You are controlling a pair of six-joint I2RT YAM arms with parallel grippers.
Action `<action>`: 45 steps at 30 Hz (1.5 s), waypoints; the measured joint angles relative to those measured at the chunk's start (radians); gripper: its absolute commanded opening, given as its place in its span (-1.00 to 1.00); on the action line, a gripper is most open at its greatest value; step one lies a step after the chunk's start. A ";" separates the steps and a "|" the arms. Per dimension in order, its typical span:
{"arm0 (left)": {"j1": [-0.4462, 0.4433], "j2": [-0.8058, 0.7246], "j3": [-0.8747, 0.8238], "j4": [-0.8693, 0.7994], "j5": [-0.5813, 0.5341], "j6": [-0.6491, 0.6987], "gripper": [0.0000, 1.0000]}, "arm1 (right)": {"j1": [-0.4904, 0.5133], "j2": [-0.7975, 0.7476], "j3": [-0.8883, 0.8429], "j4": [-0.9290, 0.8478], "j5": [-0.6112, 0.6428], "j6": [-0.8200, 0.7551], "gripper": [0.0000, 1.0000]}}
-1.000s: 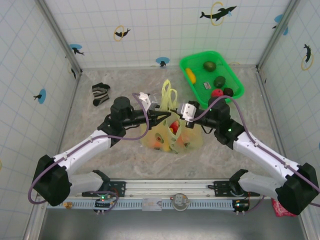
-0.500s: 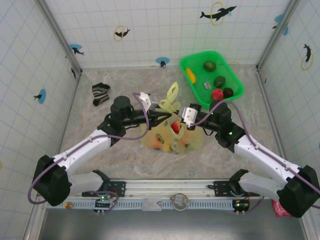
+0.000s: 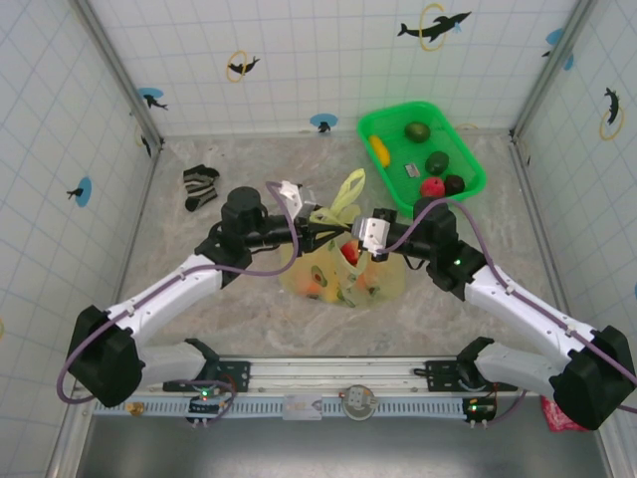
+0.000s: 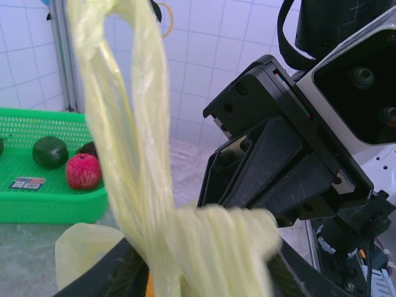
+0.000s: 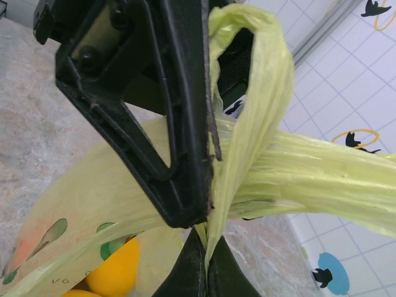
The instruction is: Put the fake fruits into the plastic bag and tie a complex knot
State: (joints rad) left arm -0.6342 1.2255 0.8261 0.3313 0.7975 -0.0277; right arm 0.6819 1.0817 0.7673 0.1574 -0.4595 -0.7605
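Note:
The pale-yellow plastic bag (image 3: 343,279) sits mid-table between both arms, with orange, yellow and red fake fruits (image 3: 348,255) showing through it. Its handles cross in a loose twist (image 5: 232,164), and one loop (image 3: 346,189) sticks up and back. My right gripper (image 5: 205,263) is shut on a thin strand of handle just below the twist. My left gripper (image 4: 201,272) faces it, fingers apart, and the bunched handle (image 4: 210,241) lies across the gap. A yellow fruit (image 5: 117,272) shows inside the bag.
The bright green basket (image 3: 398,108) at the back right holds more fruits: green (image 3: 418,131), red (image 3: 431,186), yellow (image 3: 379,149) and dark brown (image 3: 454,183). A striped sock (image 3: 200,184) lies at the back left. Tiled walls enclose the table.
The left gripper's fingers have spread wider around the handle. The upright loop has swung to lean right, and the right gripper has barely moved, still pinching its strand.

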 measured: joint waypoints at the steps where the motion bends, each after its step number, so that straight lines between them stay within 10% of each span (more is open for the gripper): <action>1: 0.000 0.003 0.002 -0.003 0.003 0.000 -0.45 | 0.000 0.000 0.000 -0.005 -0.002 -0.003 -1.00; 5: 0.000 0.013 0.016 -0.013 0.019 0.003 -0.83 | 0.000 0.000 0.002 -0.021 0.000 -0.011 -1.00; 14: -0.001 0.008 0.018 -0.011 0.021 0.018 -1.00 | -0.001 0.005 0.026 -0.041 0.030 0.027 -0.99; 18: -0.001 -0.014 0.004 0.002 -0.001 0.029 -1.00 | -0.005 -0.003 0.026 -0.015 0.033 0.074 -0.25; 25: -0.019 -0.063 -0.058 0.045 -0.058 0.069 -1.00 | -0.083 -0.129 -0.026 0.120 -0.052 0.346 0.40; 37: -0.051 -0.084 -0.145 0.109 -0.103 0.186 -1.00 | -0.295 -0.036 0.190 0.161 -0.129 1.026 -0.18; 45: -0.051 -0.100 -0.147 0.118 -0.107 0.220 -1.00 | -0.253 0.156 0.314 0.050 -0.347 1.081 -0.09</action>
State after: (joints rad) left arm -0.6857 1.1255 0.6792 0.4492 0.6907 0.1925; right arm 0.4290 1.2381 1.0813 0.2070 -0.8066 0.3202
